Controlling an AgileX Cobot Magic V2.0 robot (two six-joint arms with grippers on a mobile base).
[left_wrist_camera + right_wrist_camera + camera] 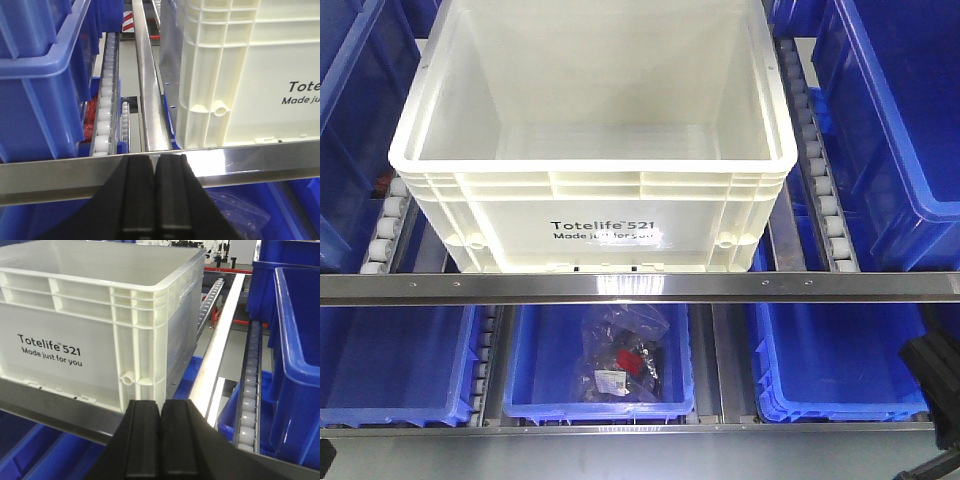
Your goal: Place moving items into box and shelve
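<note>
The off-white box (600, 195), printed "Totelife 521", sits on the upper shelf level behind the metal front rail (640, 287). The moving items do not show in any view; the part of the box floor that I can see is bare. In the left wrist view my left gripper (155, 161) is shut and empty, just in front of the rail, below the box's (260, 75) front left corner. In the right wrist view my right gripper (161, 406) is shut and empty, in front of the box's (75, 325) front right corner.
Blue bins (910, 120) flank the box on both sides, with roller tracks (825, 195) between them. Below the rail stand more blue bins; the middle one (525, 380) holds a plastic bag (620, 350) of small parts. A black arm part (932, 375) shows at lower right.
</note>
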